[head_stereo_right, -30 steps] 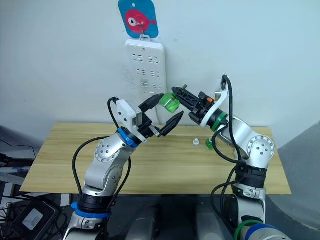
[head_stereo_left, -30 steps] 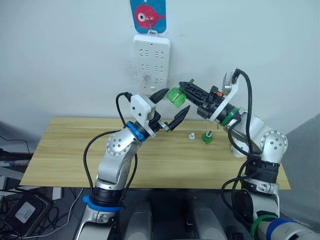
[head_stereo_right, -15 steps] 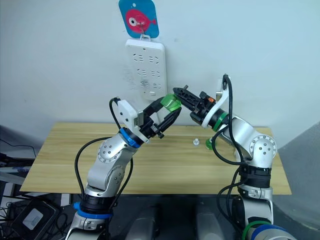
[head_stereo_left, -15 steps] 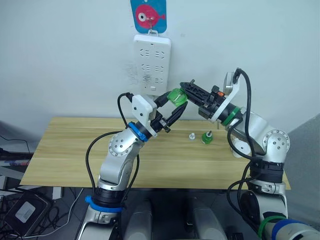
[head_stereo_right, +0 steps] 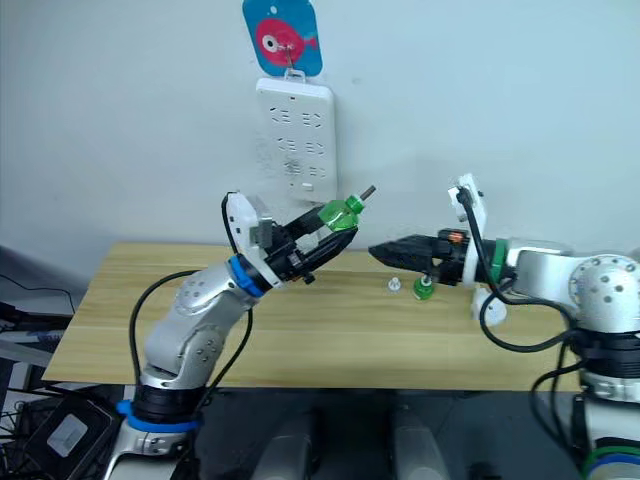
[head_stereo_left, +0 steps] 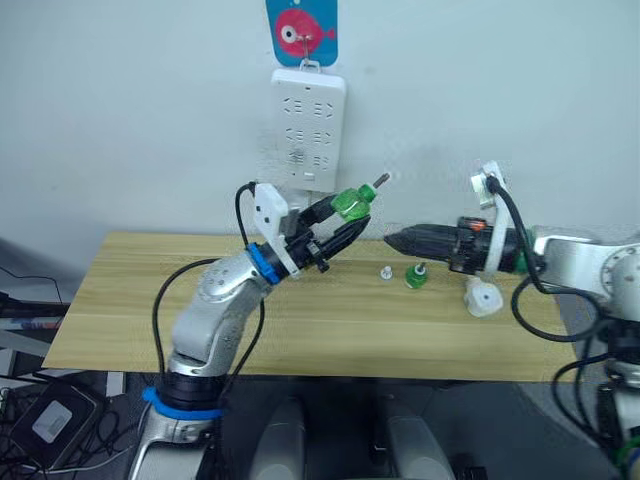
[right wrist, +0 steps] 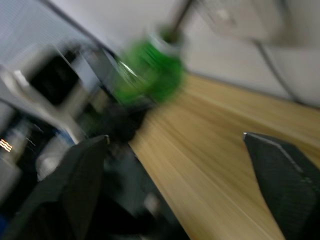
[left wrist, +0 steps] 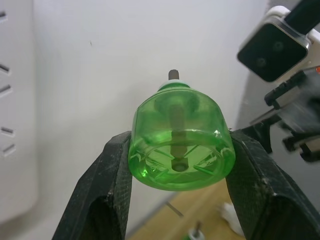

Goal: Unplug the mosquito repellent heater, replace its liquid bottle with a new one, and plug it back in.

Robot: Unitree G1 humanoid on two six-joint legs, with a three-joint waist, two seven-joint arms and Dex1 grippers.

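- Left gripper [head_stereo_left: 338, 226] clamps the green bottle [head_stereo_left: 351, 204] just below the power strip [head_stereo_left: 309, 126].
- Second green bottle [head_stereo_left: 414, 274] stands on the table [head_stereo_left: 130, 305].
- Right gripper [head_stereo_left: 398, 240], fingers spread wide, is empty.
- Heater [head_stereo_left: 483, 298] lies furthest from the strip.

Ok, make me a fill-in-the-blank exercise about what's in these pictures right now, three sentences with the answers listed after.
1. The left gripper is shut on a small ____ bottle with a wick.
2. The power strip hangs on the ____, below a fish picture.
3. The heater lies on the ____, beside the right gripper, which is open.

Missing words: green; wall; table
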